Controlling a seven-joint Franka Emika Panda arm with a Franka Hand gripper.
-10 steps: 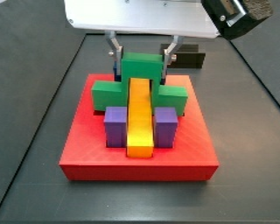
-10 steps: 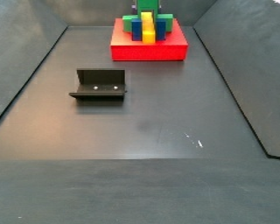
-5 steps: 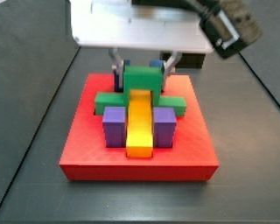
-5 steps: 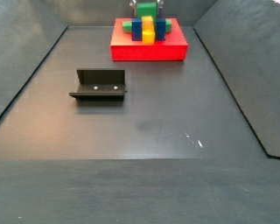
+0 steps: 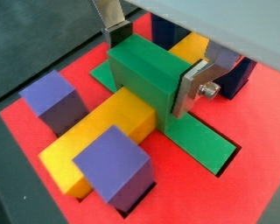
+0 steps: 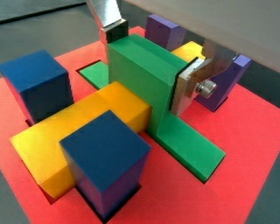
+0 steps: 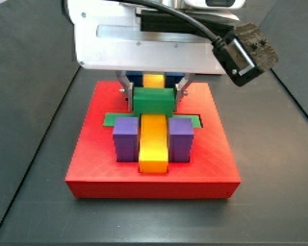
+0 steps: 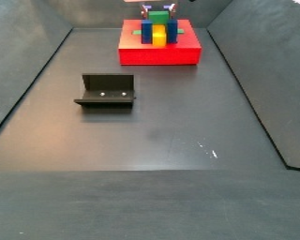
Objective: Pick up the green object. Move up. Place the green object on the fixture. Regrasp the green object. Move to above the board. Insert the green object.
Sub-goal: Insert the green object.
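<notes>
Over board (image 7: 105, 163): gripper (image 5: 154, 63) clamps green object (image 5: 154, 74) across upper bar, silver fingers (image 6: 192, 87) flat on opposite faces. Object straddles yellow bar (image 5: 108, 131), legs in slot. Likely rigid, light, smooth plastic; flat-side pinch suits, slip possible.

text: none legible | labels/brands/numbers: none on green object (image 5: 154, 74), board (image 7: 118, 168), fixture (image 8: 106, 91) | tool (image 6: 149, 59): over the board, plates clamping green object, no markings
</notes>
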